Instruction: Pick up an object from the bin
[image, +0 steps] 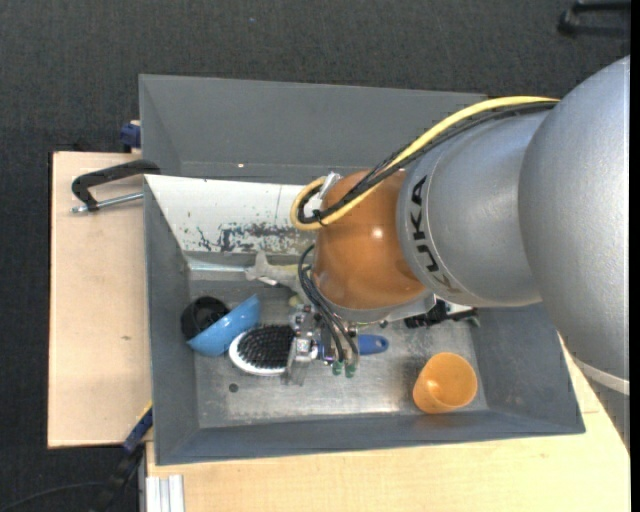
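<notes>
Grey metal bin (170, 330), arm (520, 200) coming in from frame R w/ orange wrist cover (365, 250) and yellow cable (440, 130) looping over it. Gripper (322, 355) is down low near the bin floor, approx ctr of the frame, lower half. Its tip sits right at the R end of a white oval hairbrush w/ black bristles (260, 350), which lies flat on the floor just L of ctr; contact vs. just beside, can't tell. How wide the gripper is spread, or whether it has hold of anything, can't be made out, as wrist hardware and wires cover that spot. Blue cup (222, 330) lies tipped on its side touching the brush's upper L edge, w/ a black round item (200, 314) just beside it further L. Small blue piece (372, 345) pokes out on the gripper's R side; what it is, unclear. Orange cup (445, 382) lies lower R on the floor, well apart from the gripper. Pale whitish item (265, 270) lies by the back wall, above the brush.
</notes>
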